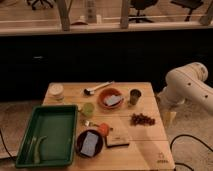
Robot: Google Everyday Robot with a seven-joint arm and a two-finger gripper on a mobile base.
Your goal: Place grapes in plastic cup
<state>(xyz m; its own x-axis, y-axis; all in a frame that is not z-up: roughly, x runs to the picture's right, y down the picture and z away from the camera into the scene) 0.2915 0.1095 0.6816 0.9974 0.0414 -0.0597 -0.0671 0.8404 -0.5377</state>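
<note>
The arm (187,86) comes in from the right, and its far end is cut off by the picture's edge. Its gripper (168,117) hangs just right of the grapes (142,119), beyond the table's edge. Whether it is released or clenched cannot be told.

The grapes lie as one dark bunch on the bare wood of the table (150,150). Just up and left of them stands a dark cup (135,96), and a green cup (88,109) stands well to their left. Which cup is plastic cannot be told. A red bowl (111,99) holding a greyish pad sits between the two cups.

Down-left of the grapes are a light tan block (117,141), a small orange thing (103,129) and a dark plate (90,142) carrying a blue pad. Farthest left of the grapes is a green tray (47,109), holding long green things that are hard to make out. Up-left of the grapes are a long-handled utensil (97,88) and a pale tub (56,91).

In all there are two cups, two pads, and one each of bowl, plate, tray and tub.
</note>
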